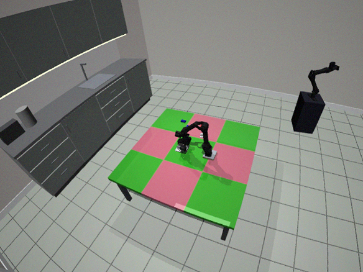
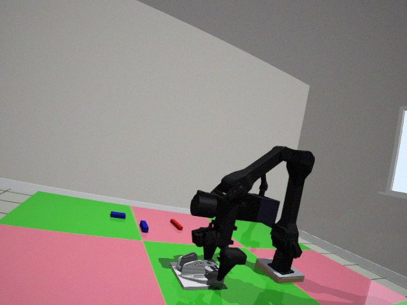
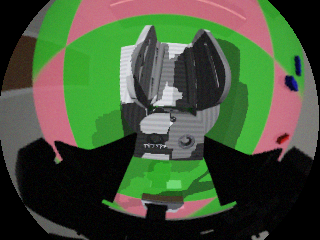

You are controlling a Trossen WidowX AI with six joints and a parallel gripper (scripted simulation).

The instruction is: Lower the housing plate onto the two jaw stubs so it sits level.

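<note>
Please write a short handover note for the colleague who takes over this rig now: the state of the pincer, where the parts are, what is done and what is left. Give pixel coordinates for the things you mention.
Pincer (image 2: 213, 267) (image 3: 170, 167): low over the near end of the assembly, shut on the housing plate (image 3: 186, 127).
Parts: the two jaws (image 3: 146, 65) (image 3: 210, 70) stand side by side on the ribbed base (image 2: 194, 286) (image 3: 126, 75).
Done: jaws in place, plate at their stub end.
Left: confirm that the plate sits level and closed (I cannot tell), release, withdraw.
</note>
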